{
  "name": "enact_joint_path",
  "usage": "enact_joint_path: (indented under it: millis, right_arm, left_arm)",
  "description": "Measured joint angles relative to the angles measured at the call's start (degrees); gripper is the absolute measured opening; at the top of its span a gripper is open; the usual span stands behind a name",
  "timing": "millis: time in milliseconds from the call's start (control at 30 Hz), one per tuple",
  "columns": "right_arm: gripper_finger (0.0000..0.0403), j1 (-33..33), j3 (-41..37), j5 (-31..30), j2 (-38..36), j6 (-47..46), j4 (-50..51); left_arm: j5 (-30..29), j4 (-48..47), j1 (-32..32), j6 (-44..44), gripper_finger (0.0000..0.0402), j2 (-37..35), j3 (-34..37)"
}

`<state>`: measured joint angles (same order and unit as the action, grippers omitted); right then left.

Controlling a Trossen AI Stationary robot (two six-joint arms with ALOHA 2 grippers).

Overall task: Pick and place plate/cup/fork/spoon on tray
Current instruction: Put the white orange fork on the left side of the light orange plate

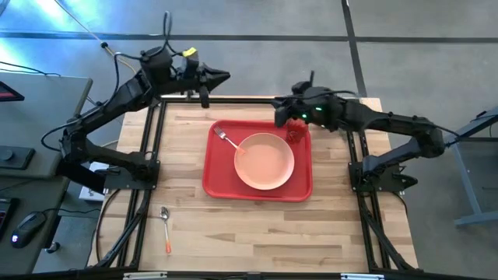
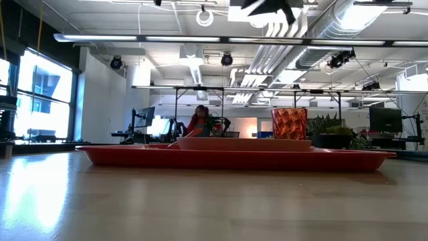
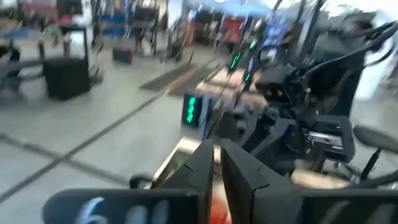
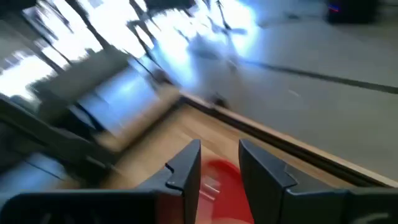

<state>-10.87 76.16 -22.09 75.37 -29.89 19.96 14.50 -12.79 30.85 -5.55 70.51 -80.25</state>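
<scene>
Plate (image 1: 265,162), fork (image 1: 226,138), cup (image 1: 295,133) sat on tray (image 1: 216,180); spoon (image 1: 166,228) on tabletop (image 1: 257,233). Left hand (image 1: 224,76) nearly closed, empty; right hand (image 1: 277,113) slightly open, empty.

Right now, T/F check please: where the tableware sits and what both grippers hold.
1. The round peach-orange plate lies on the red rectangular plastic tray. True.
2. The orange-handled spoon is on the tray. False: it lies on the wooden table, off the tray.
3. The silver-tined fork is on the tray beside the plate. True.
4. The translucent red-orange cup lies tipped over. False: it stands upright.
5. The right gripper holds the cup. False: its fingers are empty.
</scene>
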Motion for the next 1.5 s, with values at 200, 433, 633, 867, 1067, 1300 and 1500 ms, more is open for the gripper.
enact_joint_path:
  millis: [200, 433, 633, 867, 1067, 1300, 1500]
  right_arm:
    - [0.0103, -2.8, -0.1, -0.1, 7.9, -2.7, 10.3]
    - [0.0103, -2.0, -0.1, 9.4, 19.4, -0.2, 1.9]
    - [0.0103, -2.7, 4.0, 14.1, 29.7, 3.4, -0.8]
    - [0.0104, -4.5, 11.9, 22.5, 42.6, 10.0, 0.2]
    - [0.0126, -4.8, 22.8, 26.8, 51.4, 12.0, 1.5]
    - [0.0164, -5.7, 39.4, 29.0, 62.1, 13.0, 17.0]
    - [0.0163, -5.4, 49.4, 31.4, 69.3, 17.6, 25.5]
  left_arm:
    - [-2.9, -11.9, 1.3, 2.2, 0.007, 4.8, 0.1]
    - [-3.7, -24.7, 3.7, 4.6, 0.0121, 10.1, 0.0]
    - [-12.1, -35.4, 7.9, 7.0, 0.0131, 10.1, 0.1]
    - [-12.2, -31.8, 14.8, 12.4, 0.0131, 8.6, 0.0]
    - [-12.2, -30.6, 18.8, 16.0, 0.0131, 8.7, 0.2]
    - [-12.1, -30.5, 22.5, 20.4, 0.0131, 8.7, 2.8]
    - [-12.1, -29.9, 24.7, 22.1, 0.0131, 8.8, 3.6]
